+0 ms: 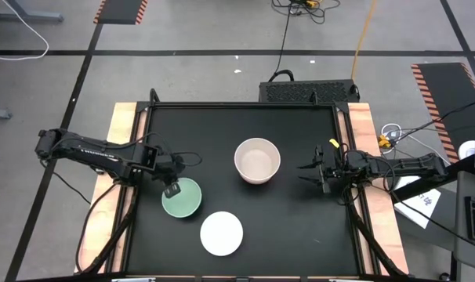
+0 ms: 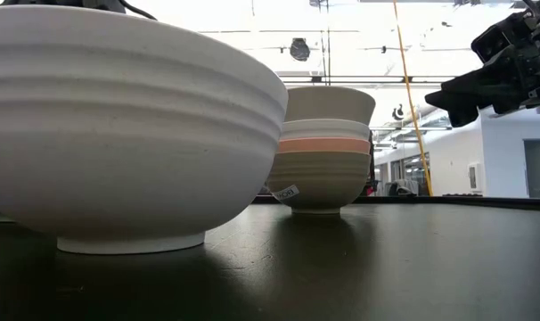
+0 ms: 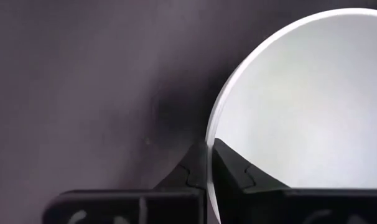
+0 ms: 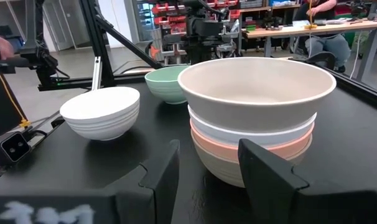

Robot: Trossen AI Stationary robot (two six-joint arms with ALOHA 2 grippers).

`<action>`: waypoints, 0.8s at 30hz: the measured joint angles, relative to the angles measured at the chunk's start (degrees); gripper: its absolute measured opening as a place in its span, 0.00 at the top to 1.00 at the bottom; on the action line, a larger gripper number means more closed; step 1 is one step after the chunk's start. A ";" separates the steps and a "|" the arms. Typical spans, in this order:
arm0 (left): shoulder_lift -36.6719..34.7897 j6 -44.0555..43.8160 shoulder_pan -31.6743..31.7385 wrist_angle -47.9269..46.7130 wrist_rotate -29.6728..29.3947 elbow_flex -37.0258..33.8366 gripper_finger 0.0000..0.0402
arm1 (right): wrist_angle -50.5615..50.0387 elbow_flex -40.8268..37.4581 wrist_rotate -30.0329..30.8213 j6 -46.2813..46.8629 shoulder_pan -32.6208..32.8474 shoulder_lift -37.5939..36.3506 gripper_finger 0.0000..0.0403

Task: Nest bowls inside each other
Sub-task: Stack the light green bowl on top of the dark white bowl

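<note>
Black tabletop (image 1: pixel 222 133): left gripper (image 1: pixel 172 189) pinches the mint bowl (image 1: pixel 183 199) rim at lower left of centre, right gripper (image 1: pixel 314 174) spread idle; thin-rim grip may slip, dropping it short of the stack (image 1: pixel 257 160).

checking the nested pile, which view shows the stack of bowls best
The right wrist view: the stack shows beige on top, then white and coral layers. The low view shows its layers side-on, farther off. The high view shows only the top bowl. The left wrist view misses it.
</note>
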 joint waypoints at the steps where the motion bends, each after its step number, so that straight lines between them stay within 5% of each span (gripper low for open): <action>1: 0.00 0.37 0.00 0.46 -1.30 0.00 0.98 | 0.00 0.00 0.00 0.00 0.00 0.00 0.61; 5: 0.00 2.02 0.02 4.52 -4.25 0.00 0.98 | -0.02 0.00 0.00 0.34 0.07 0.00 0.61; 15: -0.01 7.99 1.66 17.63 -0.78 0.00 0.99 | -0.02 0.00 0.00 0.83 0.07 0.00 0.61; 24: -0.02 18.14 4.86 19.52 -1.56 5.76 0.99 | -0.02 0.00 0.00 0.83 0.09 0.00 0.61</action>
